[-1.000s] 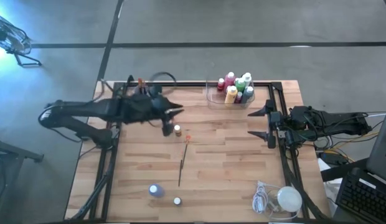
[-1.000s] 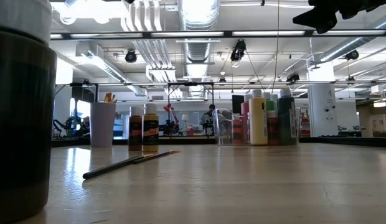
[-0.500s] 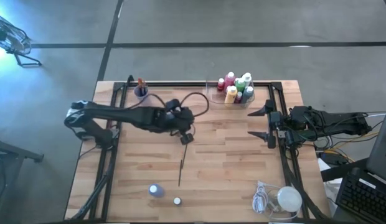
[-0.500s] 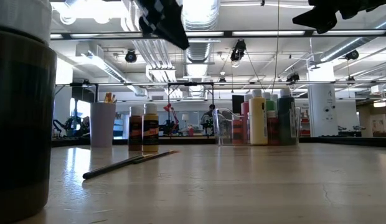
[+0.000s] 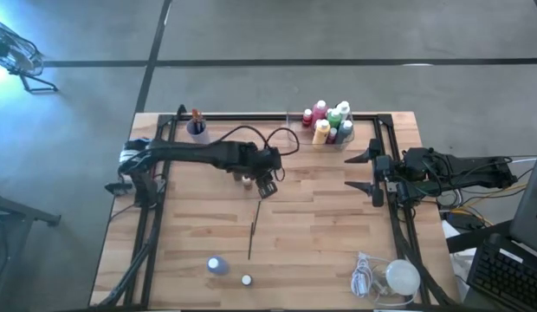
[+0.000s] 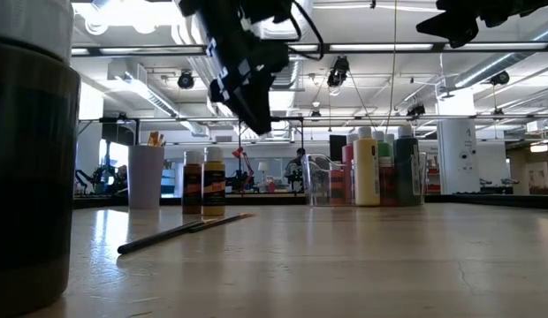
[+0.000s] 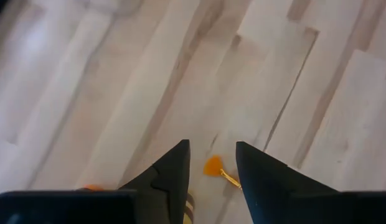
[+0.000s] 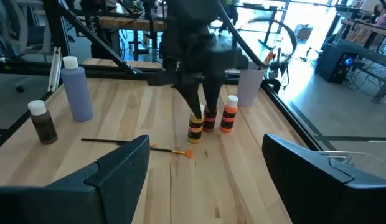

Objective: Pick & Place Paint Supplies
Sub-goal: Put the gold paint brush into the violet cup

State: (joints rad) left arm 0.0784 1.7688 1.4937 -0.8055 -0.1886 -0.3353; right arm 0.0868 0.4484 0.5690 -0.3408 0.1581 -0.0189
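1. Pale wood planks form the table [image 5: 320, 217], where a thin brush [image 5: 252, 238] lies mid-table.
2. It is judged light, stiff and prone to rolling; the handle's middle is best pinched.
3. Left gripper [image 7: 211, 163] hangs above its orange tip [image 7: 212, 166], jaws apart and empty.
4. Right gripper [image 5: 365, 171] waits well apart, jaws wide.

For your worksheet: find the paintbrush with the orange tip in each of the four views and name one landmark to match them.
High view: paintbrush at table centre, below left gripper.
Low view: lying left of centre.
Left wrist view: only the orange tip shows.
Right wrist view: before the small bottles.
Shared landmark: the left gripper.
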